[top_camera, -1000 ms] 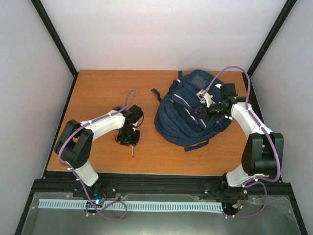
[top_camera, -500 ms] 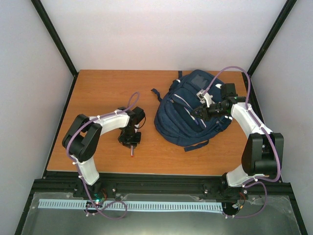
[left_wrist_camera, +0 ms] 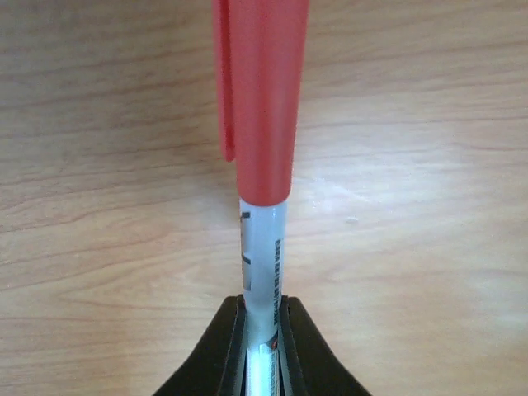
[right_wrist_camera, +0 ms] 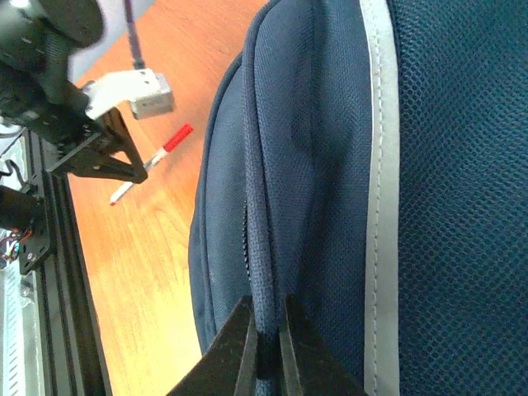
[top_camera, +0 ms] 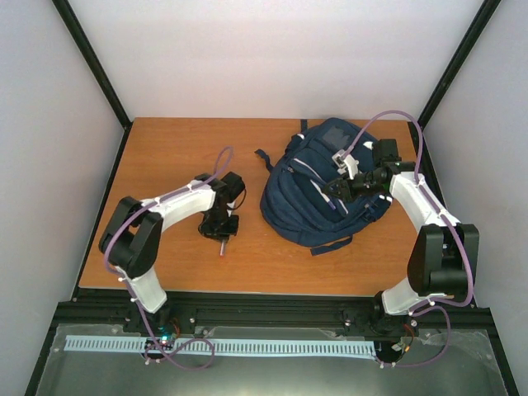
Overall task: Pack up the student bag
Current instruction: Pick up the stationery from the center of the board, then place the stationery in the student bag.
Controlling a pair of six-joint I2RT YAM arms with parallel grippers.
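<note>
Both sets of jaws are closed on something. Nearest, the left jaws pinch the white barrel [left_wrist_camera: 262, 247] of a marker [left_wrist_camera: 261, 165] near the middle of its length, so its tail end and the red cap [left_wrist_camera: 260, 91] stick out beyond them over the table [left_wrist_camera: 429, 247]. I cannot tell whether the marker is clear of the wood or touching it. It sits off the left flank of the student bag [top_camera: 309, 198], apart from it and a little nearer than the bag's middle. Held near its middle, the marker could pivot or creep in that grip on a quick swing toward the bag, and the leading cap could catch on fabric instead of going inside. Farther on, the bag lies slumped on the table, and the right jaws are shut on a narrow raised ridge of navy fabric [right_wrist_camera: 262, 247] on the bag's upper face, beside a zip line and a white stripe [right_wrist_camera: 379, 165]. That is a thin bite of soft cloth: a hard pull may strip it from the jaws, or drag the whole limp bag instead of lifting a flap. Whether any pocket is open there cannot be seen; if none is, the marker would only be pushed against closed cloth. With the right arm [top_camera: 417, 202] stretched across the bag's top, the left arm [top_camera: 177, 206] reaching in could also knock it.
</note>
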